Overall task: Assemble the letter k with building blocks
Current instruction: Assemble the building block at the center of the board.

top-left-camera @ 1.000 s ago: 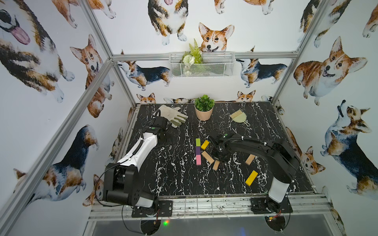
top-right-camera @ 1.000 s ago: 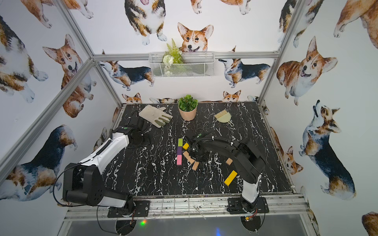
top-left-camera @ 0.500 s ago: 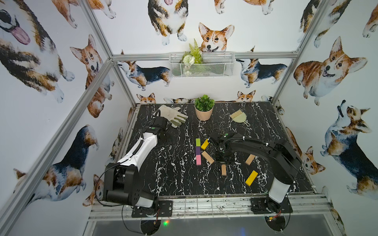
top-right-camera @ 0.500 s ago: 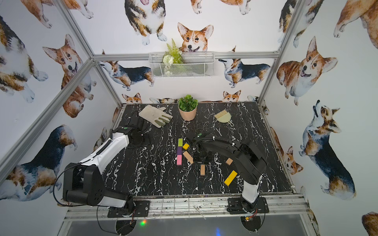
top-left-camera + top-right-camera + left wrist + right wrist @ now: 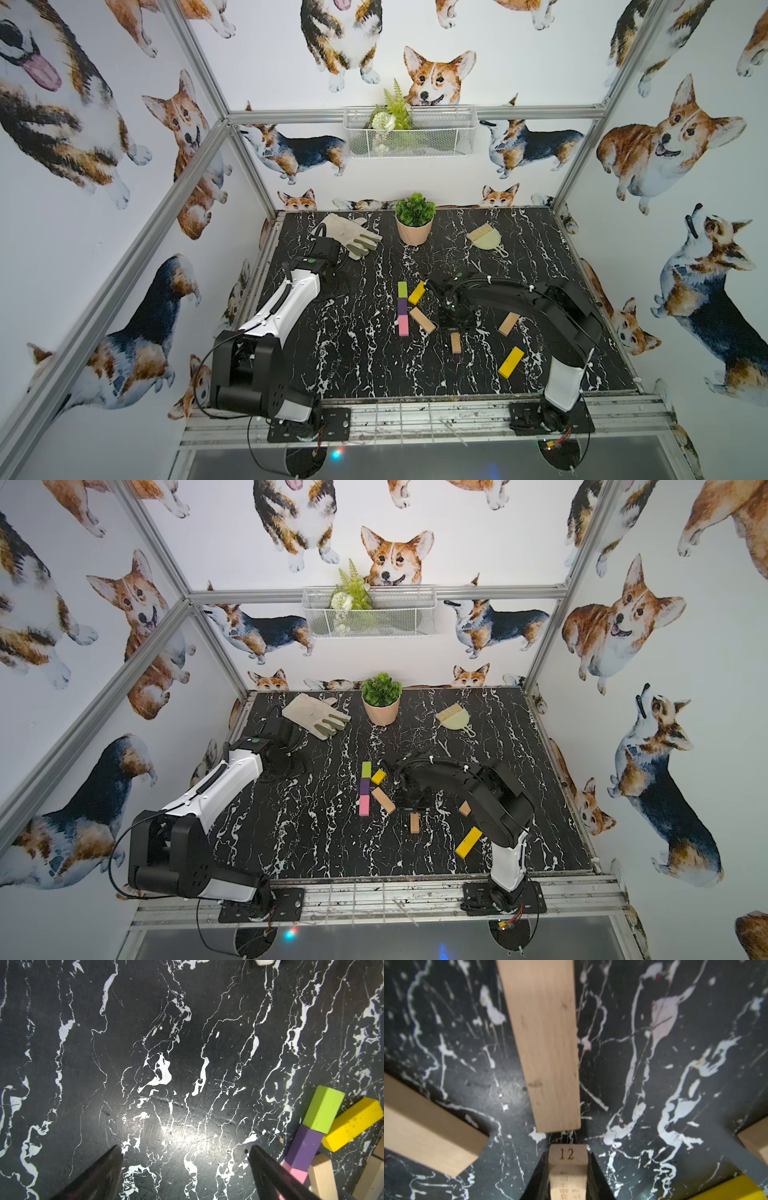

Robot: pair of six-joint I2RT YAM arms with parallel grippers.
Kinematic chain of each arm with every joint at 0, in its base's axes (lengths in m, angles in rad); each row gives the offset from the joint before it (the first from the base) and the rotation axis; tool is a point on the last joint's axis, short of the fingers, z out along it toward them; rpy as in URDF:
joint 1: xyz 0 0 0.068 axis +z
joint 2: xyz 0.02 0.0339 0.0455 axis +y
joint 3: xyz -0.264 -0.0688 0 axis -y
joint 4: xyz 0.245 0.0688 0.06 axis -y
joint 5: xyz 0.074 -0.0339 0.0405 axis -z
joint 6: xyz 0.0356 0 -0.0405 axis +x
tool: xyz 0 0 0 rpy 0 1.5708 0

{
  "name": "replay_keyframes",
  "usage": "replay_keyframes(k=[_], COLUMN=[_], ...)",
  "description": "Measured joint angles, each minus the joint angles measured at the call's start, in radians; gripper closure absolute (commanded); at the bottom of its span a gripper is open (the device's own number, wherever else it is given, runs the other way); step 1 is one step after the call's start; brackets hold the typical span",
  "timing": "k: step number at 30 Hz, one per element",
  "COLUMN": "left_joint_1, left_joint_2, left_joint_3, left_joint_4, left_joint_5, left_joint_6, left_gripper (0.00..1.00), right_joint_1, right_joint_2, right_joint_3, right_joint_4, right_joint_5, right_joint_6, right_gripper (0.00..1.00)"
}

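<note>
Right gripper [image 5: 455, 330], clamped on a tan block stamped 12 [image 5: 568, 1176], has the loose tan block [image 5: 544, 1043] lying just ahead of its tips, long axis running straight away from them; left gripper [image 5: 186, 1150], open, is farther.

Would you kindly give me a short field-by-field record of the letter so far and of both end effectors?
stem: lime green block, purple block, pink block, end to end in one line
upper arm: yellow block, slanting off the stem
lower leg: tan block, slanting off the stem
left end effector: open, holding nothing
right end effector: shut on a tan block marked 12
loose: second yellow block, another tan block, apart from the letter
</note>
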Motion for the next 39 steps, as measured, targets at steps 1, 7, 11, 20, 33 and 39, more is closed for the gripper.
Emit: replay_keyframes(k=[1, 7, 11, 20, 33, 39], left_joint_1=[0.0, 0.0, 0.0, 0.0, 0.0, 0.0], left_joint_2=[-0.008, -0.019, -0.017, -0.013, -0.006, -0.006], left_joint_3=[-0.002, -0.006, -0.006, -0.005, -0.005, -0.005], left_joint_4=[0.0, 0.008, 0.01, 0.01, 0.01, 0.01], left_joint_5=[0.0, 0.001, 0.003, 0.0, -0.001, -0.001], left_joint_6=[0.0, 0.004, 0.004, 0.004, 0.004, 0.004], left_gripper=[0.01, 0.0, 0.0, 0.0, 0.0, 0.0], right_joint_1=[-0.006, -0.023, -0.028, -0.036, -0.042, -0.045], right_joint_2=[0.008, 0.032, 0.042, 0.044, 0.035, 0.033], right_joint_3=[0.003, 0.018, 0.029, 0.031, 0.027, 0.025], right_joint_4=[0.007, 0.015, 0.005, 0.004, 0.04, 0.052], right_joint_5=[0.0, -0.014, -0.024, -0.033, -0.028, -0.021], right_joint_6=[-0.01, -0.029, -0.041, -0.044, -0.043, -0.043], right_gripper=[0.78, 0.78, 0.78, 0.77, 0.77, 0.76])
